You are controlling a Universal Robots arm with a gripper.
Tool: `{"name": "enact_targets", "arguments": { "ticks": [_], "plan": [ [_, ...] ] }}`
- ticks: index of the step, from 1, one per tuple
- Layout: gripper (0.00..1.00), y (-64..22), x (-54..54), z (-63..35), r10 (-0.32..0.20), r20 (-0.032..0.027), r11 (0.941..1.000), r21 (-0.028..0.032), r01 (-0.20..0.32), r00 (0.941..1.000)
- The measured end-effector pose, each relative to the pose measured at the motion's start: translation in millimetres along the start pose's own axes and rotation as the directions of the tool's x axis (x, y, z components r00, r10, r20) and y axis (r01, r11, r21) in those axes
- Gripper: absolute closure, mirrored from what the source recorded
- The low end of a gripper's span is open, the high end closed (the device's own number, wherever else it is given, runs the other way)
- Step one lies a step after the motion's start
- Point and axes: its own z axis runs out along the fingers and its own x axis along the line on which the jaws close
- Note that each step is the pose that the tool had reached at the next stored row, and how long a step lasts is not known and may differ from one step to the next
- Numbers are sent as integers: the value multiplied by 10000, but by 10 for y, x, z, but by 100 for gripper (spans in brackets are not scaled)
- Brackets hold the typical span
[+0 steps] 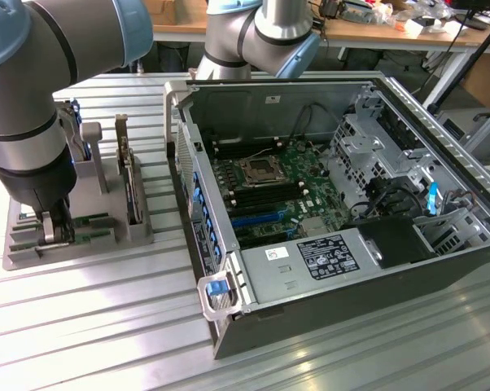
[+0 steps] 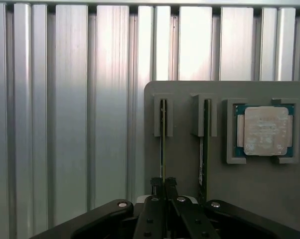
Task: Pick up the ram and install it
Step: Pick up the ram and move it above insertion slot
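Broadly, a ribbed metal table point(image 1: 82, 326) carries everything. An open computer case point(image 1: 310, 318) lies on it beside a grey holder point(image 1: 107, 236), with the motherboard showing. A large grey and blue robot arm point(image 1: 33, 98) reaches straight down over the holder.

At the arm's tip, the gripper point(image 2: 163, 183) is down at the holder with its two black fingers pinched almost completely together. Between them is the thin top edge of the ram point(image 2: 162, 134), a narrow green stick standing on edge in one of the holder's slots. The grip looks to sit partway along the stick, though its near end is hidden behind the fingers. A second stick point(image 2: 205, 144) stands in the next slot, just beside the first, and a processor point(image 2: 266, 130) lies flat in a pocket beyond that.

The ram is likely very light, stiff along its length and easy to damage. Its flat faces probably carry chips, so the hold is best kept light and square on them. Any twist could make it bind in the slot.
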Motion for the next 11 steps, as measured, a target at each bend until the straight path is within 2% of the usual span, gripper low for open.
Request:
{"name": "enact_targets", "arguments": {
  "ticks": [11],
  "plan": [
    [88, 1, 0, -57, 1, 0, 10000, 0, -1, 10000]
  ]
}}
